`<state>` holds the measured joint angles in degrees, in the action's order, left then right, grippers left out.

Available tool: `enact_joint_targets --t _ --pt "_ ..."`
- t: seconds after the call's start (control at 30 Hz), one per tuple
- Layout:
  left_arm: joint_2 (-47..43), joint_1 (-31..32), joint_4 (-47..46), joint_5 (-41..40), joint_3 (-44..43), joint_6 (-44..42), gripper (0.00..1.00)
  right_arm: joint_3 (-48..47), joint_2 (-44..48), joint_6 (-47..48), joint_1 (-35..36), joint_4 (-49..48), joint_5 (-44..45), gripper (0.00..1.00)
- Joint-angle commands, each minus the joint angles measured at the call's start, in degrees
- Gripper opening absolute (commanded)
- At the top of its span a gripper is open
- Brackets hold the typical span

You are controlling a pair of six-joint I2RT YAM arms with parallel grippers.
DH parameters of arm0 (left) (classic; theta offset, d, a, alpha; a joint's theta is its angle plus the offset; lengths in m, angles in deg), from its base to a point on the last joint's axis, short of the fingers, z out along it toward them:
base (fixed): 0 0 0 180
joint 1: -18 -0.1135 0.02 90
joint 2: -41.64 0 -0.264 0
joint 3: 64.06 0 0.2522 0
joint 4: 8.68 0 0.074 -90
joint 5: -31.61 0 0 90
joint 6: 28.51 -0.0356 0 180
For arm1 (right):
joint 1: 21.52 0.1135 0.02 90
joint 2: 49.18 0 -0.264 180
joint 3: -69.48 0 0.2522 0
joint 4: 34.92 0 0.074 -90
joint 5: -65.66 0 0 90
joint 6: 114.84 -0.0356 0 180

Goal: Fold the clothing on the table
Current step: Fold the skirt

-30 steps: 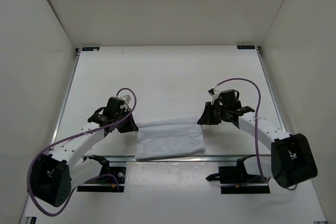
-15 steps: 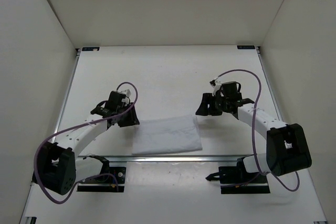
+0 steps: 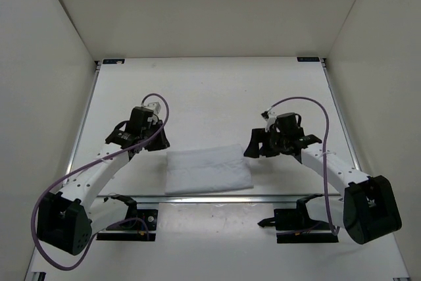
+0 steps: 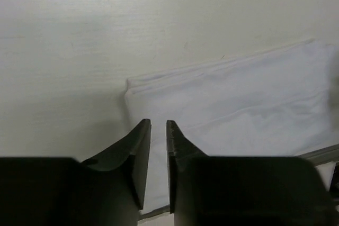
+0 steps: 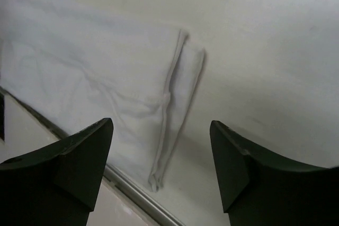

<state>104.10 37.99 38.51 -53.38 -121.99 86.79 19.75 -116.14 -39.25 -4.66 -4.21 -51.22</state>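
The large flat white matte bench [image 3: 210, 90] is enclosed on three sides by plain white walls [image 3: 46, 64], and an aluminium rail [image 3: 276, 197] is seen along its near edge. Purple cables [image 3: 160, 106] are looped over both arms.

A small thin white fabric garment [image 3: 207, 170] is laid flat as a folded rectangle on the near part of the bench, between the two arms, with its near edge just beside the rail. In the right wrist view a raised fold ridge is seen running along its right end.

The left tool [image 4: 158, 126] is held at the garment's far left corner. Its jaws are parted by only a narrow slit and nothing is gripped; the cloth is not touched. The right tool [image 5: 161, 125] is held above the garment's right end, with its jaws spread wide and nothing between them.
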Motion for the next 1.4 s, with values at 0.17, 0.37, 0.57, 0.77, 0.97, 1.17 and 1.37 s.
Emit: enact_joint_targets --t 0.17,0.37,0.57,0.77,0.97,1.17,1.37 --pt "0.8 4.8 5.5 -3.1 3.6 3.4 0.0 3.3 -2.4 -2.8 4.2 0.0 2.4 0.66" --pt "2.8 4.4 7.1 -4.3 3.9 2.3 0.0 2.1 -6.7 -2.7 6.3 -2.5 2.6 0.67" --pt "3.0 4.3 5.6 -4.1 5.3 3.1 0.0 0.4 -11.2 -2.4 7.9 -2.2 4.7 0.58" --pt "2.4 3.2 5.1 -3.3 6.2 2.7 0.0 -0.2 -13.3 -2.5 8.3 -2.2 6.7 0.21" --pt "3.9 3.8 3.8 -3.0 5.2 1.9 0.0 -3.7 -17.0 -3.3 6.3 -2.6 7.6 0.0" --pt "9.3 5.3 0.3 -2.6 2.9 1.5 0.0 -11.1 -17.2 -0.3 1.6 0.4 11.6 0.0" --pt "12.8 5.4 -5.2 2.0 -0.7 2.3 0.0 -15.2 -18.8 0.8 -3.2 1.2 12.8 0.0"
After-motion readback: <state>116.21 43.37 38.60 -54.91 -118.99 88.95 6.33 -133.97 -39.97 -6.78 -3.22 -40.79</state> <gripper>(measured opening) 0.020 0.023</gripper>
